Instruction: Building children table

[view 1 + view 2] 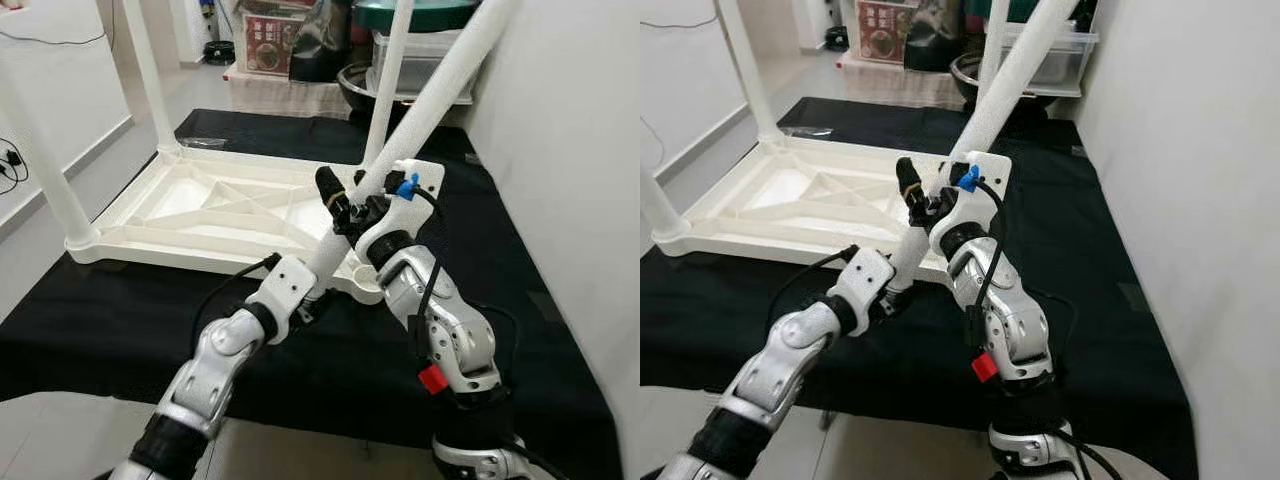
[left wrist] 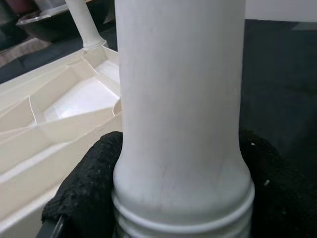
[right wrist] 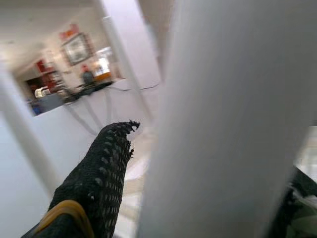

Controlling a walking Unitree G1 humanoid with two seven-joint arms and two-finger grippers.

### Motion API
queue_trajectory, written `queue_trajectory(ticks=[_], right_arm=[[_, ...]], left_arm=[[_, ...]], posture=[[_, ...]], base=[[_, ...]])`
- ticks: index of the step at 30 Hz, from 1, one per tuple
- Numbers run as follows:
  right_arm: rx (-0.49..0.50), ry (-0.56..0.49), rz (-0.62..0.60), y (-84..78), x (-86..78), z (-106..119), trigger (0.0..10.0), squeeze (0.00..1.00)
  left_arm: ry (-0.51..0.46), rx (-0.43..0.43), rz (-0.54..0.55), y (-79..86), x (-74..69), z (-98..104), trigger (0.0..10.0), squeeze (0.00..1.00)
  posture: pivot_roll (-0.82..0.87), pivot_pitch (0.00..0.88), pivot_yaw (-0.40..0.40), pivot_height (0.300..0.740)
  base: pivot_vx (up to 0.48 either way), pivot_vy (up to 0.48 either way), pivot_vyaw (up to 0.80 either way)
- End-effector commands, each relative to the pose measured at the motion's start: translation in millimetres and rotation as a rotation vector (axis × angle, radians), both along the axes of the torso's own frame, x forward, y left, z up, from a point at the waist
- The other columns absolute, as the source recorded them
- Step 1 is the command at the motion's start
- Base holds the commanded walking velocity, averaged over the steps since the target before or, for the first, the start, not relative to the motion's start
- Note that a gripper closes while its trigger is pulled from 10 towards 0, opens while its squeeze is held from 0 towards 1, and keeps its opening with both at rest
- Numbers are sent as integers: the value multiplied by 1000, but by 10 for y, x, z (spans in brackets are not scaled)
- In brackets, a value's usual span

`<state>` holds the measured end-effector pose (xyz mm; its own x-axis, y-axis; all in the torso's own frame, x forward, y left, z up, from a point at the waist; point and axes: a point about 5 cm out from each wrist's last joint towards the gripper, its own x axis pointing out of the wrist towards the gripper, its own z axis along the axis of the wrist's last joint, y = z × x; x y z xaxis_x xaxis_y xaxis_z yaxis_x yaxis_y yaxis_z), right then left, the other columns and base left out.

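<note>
A white children's table top (image 1: pixel 200 215) lies upside down on a black cloth. Three white legs stand in its corners, one of them at the far right (image 1: pixel 388 80). A fourth leg (image 1: pixel 440 90) leans steeply over the near right corner socket (image 1: pixel 366 276). My left gripper (image 1: pixel 322 262) is shut on this tilted leg just above its threaded end (image 2: pixel 183 218), with black fingers (image 2: pixel 84 193) on either side. My right gripper (image 1: pixel 352 205) is open around the same leg a little higher up, one finger (image 3: pixel 99 183) lying alongside it.
The black cloth (image 1: pixel 120 320) covers the low platform, with its front edge near my arms. A white wall (image 1: pixel 570 150) runs close on the right. Boxes and a metal bowl (image 1: pixel 355 85) stand behind the platform. Open floor (image 1: pixel 100 160) lies to the left.
</note>
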<state>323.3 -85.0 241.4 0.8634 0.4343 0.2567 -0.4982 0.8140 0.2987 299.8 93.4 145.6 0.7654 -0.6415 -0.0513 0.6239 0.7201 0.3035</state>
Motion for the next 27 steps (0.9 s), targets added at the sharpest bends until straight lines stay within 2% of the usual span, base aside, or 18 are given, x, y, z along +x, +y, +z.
queue_trajectory(ticks=[1, 2, 4, 6, 8, 10, 12, 14, 15, 16, 18, 19, 21, 24, 27], right_arm=[[24, 8, 78, -18, -5, -59, 10000, 0], [24, 8, 78, -18, -5, -59, 10000, 0], [19, 26, 211, -23, -33, -104, 10000, 0], [17, 35, 254, -25, -44, -119, 10000, 0], [-3, 29, 370, -42, -88, -143, 10000, 0], [-3, 29, 370, -42, -88, -143, 10000, 0], [-20, 6, 500, -74, -143, -140, 10000, 0], [-20, 6, 500, -74, -143, -140, 10000, 0], [-27, -6, 572, -88, -180, -132, 10000, 0], [-27, -6, 572, -88, -180, -132, 10000, 0], [-51, -33, 687, -110, -238, -118, 10000, 0], [-51, -33, 687, -110, -238, -118, 10000, 0], [-67, -54, 768, -132, -279, -109, 10000, 0], [-79, -63, 802, -144, -302, -108, 10000, 0], [-105, -73, 905, -174, -377, -104, 10000, 0]], left_arm=[[-3, -12, -73, -49, -79, 46, 10000, 0], [-3, -12, -73, -49, -79, 46, 10000, 0], [22, -19, -104, -5, -144, 38, 10000, 0], [31, -25, -115, 8, -165, 38, 10000, 0], [71, -41, -163, 32, -245, 30, 10000, 0], [71, -41, -163, 32, -245, 30, 10000, 0], [139, -67, -232, 51, -381, 4, 10000, 0], [139, -67, -232, 51, -381, 4, 10000, 0], [188, -86, -271, 50, -474, -25, 10000, 0], [188, -86, -271, 50, -474, -25, 10000, 0], [284, -139, -339, 46, -657, -64, 10000, 0], [284, -139, -339, 46, -657, -64, 10000, 0], [356, -177, -380, 65, -767, -85, 10000, 0], [377, -195, -383, 81, -791, -89, 10000, 0], [400, -206, -374, 142, -814, -98, 10000, 0]], posture=[[91, 0, -58, 740], [91, 0, -58, 740], [92, 0, -55, 740], [92, 0, -55, 740], [95, 0, -53, 740], [95, 0, -53, 740], [100, 0, -54, 740], [100, 0, -54, 740], [100, 0, -55, 740], [100, 0, -55, 740], [99, 0, -55, 740], [99, 0, -55, 740], [98, 0, -55, 740], [102, 0, -57, 740], [102, 0, -59, 740]], base=[[0, 0, 0], [0, 0, 0], [0, 0, 0], [0, 0, 0], [0, 0, 0], [0, 0, 0], [0, 0, 0], [0, 0, 0], [0, 0, 0], [0, 0, 0], [0, 0, 0], [0, 0, 0], [0, 0, 0], [0, 0, 0], [0, 0, 0]])
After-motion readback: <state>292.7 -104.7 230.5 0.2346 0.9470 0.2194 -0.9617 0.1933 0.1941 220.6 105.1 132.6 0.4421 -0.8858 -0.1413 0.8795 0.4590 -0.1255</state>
